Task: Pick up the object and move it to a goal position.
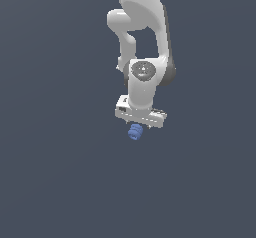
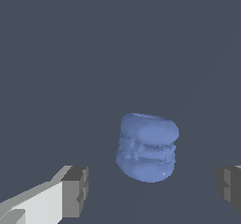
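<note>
Your blue object (image 2: 148, 148), a ridged, lumpy short cylinder, lies on the bare grey floor (image 2: 70, 53) just below and ahead of the gripper (image 2: 153, 190), inside the span of its wide-spread fingers (image 2: 75, 190) but not touched by either. In the wrist view its stacked ridges run across the gap, so the axis appears to cross the closing line. You likely need only descend before squeezing.

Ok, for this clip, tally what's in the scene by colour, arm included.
Blue: 1, the ridged object, lying between the open fingers of the gripper
White: 1, the robot arm
Total: 2
</note>
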{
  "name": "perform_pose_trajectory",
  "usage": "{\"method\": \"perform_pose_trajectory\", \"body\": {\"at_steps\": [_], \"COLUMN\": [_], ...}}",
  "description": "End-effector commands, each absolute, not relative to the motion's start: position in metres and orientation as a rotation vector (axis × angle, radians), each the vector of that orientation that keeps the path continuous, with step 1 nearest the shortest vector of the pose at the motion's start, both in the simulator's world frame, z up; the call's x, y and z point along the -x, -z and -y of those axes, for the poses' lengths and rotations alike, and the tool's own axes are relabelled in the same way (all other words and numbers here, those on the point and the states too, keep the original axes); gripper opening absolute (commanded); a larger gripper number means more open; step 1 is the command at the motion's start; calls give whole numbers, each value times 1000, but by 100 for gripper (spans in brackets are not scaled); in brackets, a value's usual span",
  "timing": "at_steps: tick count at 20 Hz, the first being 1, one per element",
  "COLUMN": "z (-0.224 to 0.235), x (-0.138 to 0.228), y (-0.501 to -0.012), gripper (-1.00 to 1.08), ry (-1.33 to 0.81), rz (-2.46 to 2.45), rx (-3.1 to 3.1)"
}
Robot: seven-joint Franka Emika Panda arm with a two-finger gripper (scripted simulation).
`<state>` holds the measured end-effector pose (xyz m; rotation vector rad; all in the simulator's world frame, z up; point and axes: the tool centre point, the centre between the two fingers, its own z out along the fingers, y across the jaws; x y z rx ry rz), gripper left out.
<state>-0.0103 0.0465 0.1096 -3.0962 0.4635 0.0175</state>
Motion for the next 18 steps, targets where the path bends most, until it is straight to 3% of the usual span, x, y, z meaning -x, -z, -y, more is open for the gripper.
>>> {"method": "perform_pose_trajectory", "body": {"at_steps": [1, 18], "z": [-44, -39], "x": [11, 13], "y": [-103, -81], "gripper": [100, 100], "ry": [-11, -1], "rz": [-540, -672], "rx": [3088, 3069]}}
